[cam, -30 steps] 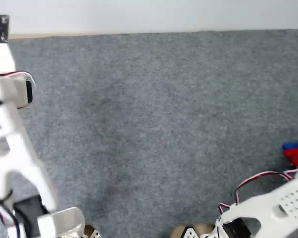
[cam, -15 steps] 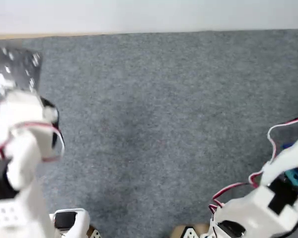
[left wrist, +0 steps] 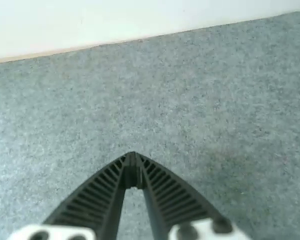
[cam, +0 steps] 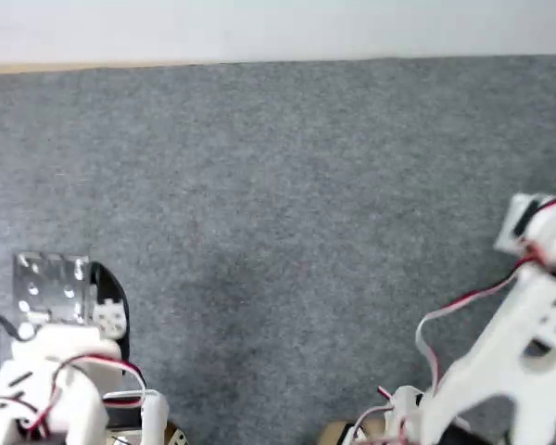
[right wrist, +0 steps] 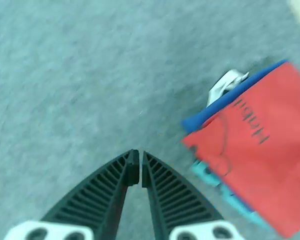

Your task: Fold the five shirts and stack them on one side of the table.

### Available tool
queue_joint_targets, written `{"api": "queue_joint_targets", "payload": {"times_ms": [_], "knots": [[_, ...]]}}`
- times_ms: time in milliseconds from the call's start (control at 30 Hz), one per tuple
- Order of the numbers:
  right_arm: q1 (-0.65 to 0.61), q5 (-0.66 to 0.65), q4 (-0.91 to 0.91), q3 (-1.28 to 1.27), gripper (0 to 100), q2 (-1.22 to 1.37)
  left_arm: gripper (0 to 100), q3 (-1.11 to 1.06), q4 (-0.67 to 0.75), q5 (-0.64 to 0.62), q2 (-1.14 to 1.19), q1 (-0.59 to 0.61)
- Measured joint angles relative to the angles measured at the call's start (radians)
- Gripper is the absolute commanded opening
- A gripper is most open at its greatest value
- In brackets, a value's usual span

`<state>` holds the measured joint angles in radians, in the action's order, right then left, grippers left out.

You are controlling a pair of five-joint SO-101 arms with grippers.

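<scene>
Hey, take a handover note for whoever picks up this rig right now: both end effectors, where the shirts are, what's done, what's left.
Left end effector: shut, holding nothing, over the grey mat.
Right end effector: shut, holding nothing, apart from the shirt stack.
Shirts: one folded stack on the mat, with the red shirt on top and a blue layer, white layer and teal layer beneath.
Done: at least four shirts look folded and stacked.
Left: confirm the fifth shirt; I cannot count it here.
</scene>
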<state>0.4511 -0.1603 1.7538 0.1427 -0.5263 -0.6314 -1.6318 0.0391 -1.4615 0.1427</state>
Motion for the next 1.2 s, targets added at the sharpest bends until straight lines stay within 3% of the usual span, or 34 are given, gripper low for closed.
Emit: {"api": "queue_joint_targets", "payload": {"times_ms": [333, 533, 733, 900, 1200], "knots": [[-0.164, 0.107, -0.209, -0.666, 1.0, -0.534, 0, -0.233, 0.104, 0.0, -0.155, 0.0], [-0.183, 0.133, -0.316, -1.016, 1.0, -0.832, 0, -0.427, 0.198, 0.0, -0.196, 0.0], [-0.187, 0.133, -0.325, -1.25, 1.0, -1.031, 0, -0.658, 0.245, 0.064, -0.282, -0.006], [-0.279, 0.133, -0.364, -1.409, 1.0, -1.18, 0, -0.821, 0.276, 0.164, -0.342, -0.006], [-0.393, 0.061, -0.491, -1.672, 1.0, -1.275, 0, -0.994, 0.428, 0.172, -0.342, -0.006]]}}
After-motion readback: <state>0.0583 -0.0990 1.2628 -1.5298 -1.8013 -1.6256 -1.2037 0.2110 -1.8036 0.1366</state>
